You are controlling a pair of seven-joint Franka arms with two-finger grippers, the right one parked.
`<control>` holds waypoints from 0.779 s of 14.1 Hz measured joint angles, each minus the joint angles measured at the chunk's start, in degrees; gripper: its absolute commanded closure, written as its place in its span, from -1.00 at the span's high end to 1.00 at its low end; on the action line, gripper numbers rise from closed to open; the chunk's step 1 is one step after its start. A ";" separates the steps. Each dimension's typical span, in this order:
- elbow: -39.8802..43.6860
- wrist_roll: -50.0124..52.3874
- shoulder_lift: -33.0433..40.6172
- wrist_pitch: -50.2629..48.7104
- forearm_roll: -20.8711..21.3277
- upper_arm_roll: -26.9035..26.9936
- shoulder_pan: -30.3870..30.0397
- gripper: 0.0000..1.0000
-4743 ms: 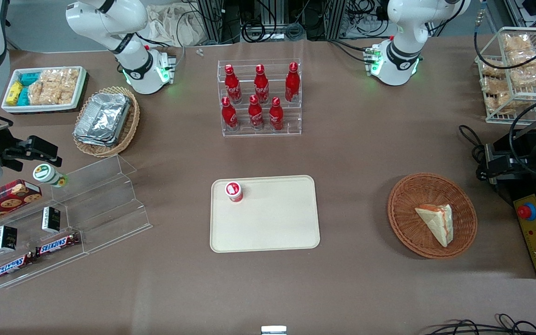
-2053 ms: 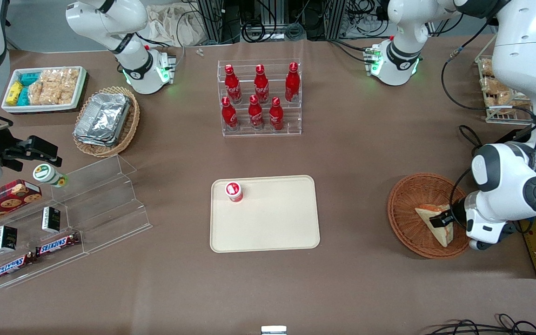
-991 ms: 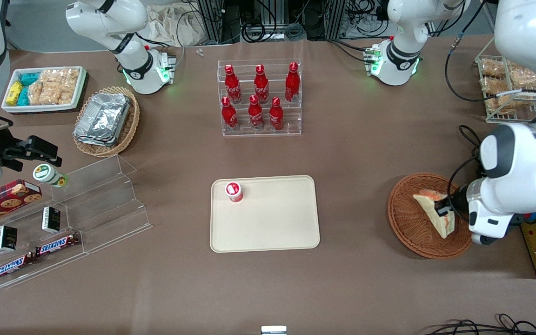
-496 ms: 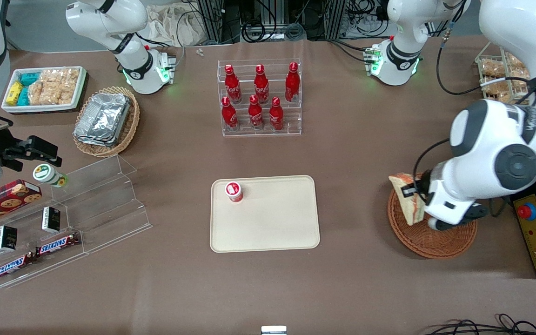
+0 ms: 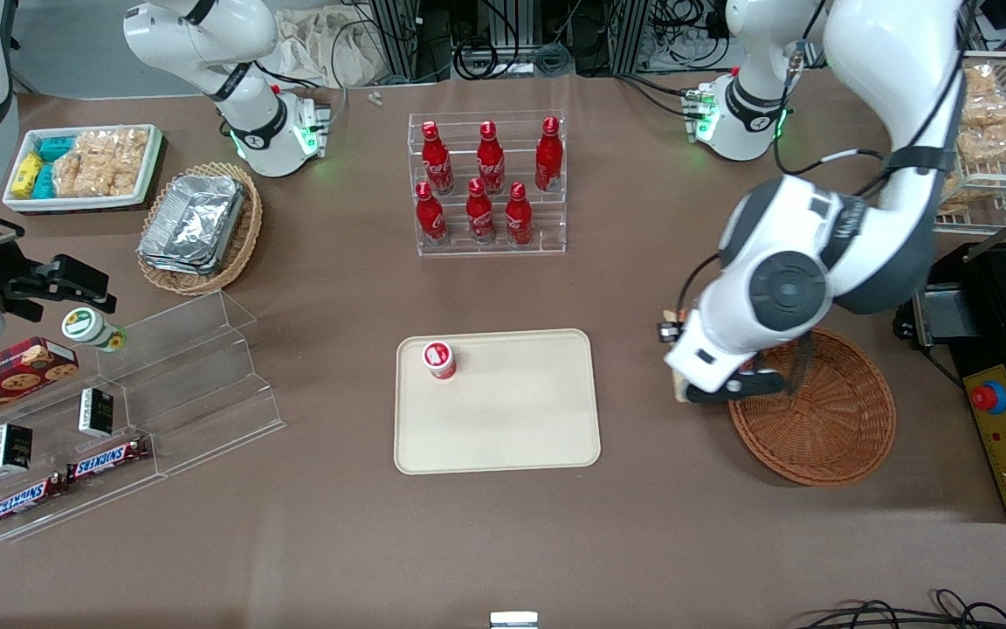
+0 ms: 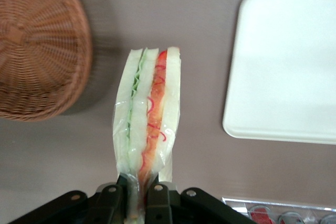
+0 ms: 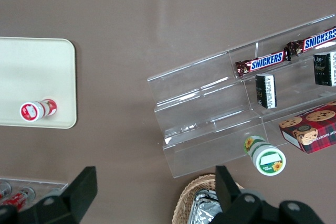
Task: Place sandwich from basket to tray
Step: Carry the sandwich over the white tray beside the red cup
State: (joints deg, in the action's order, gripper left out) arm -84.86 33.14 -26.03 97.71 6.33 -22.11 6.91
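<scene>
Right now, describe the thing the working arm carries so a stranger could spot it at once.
Find the round reddish-brown basket toward the working arm's end of the table. Between it and the beige tray, the gripper holds the sandwich above the table, jaws shut on it. It is the only white-bread wedge, with green and orange-red filling.

Bright even overhead light, soft shadows, sharp pics, slight glare on tray (image 6: 286, 66)
</scene>
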 measured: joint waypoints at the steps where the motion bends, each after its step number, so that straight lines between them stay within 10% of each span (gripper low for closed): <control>1: -0.01 0.03 -0.38 1.61 0.47 -0.03 1.30 -0.81; 11: -0.22 7.21 -12.53 22.72 1.40 -0.02 8.74 -0.72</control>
State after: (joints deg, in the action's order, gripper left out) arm -85.08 40.35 -38.56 120.44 7.73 -22.12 15.65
